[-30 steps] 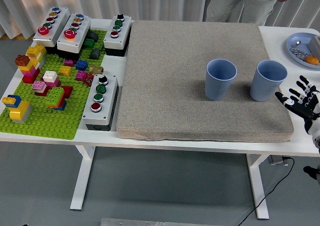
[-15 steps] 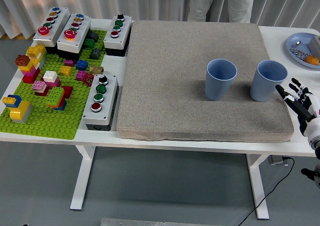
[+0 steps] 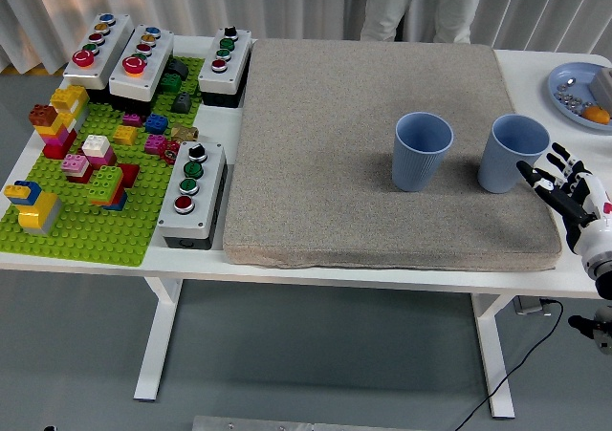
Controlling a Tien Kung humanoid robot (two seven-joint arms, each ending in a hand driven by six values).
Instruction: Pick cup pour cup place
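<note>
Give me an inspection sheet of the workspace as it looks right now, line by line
Surface: white table with a grey mat over its middle and right.
Job's things: two blue cups upright on the mat, left cup and right cup, standing apart.
Clutter: green brick baseplate with coloured bricks at left; four button boxes around it; blue plate with small items at far right.
Grippers: right hand open, fingers spread, just beside the right cup, not gripping it; left hand not in view.
Cables: black cable on the floor under the right side.
Surroundings: a person stands at the far side; curtains behind.
</note>
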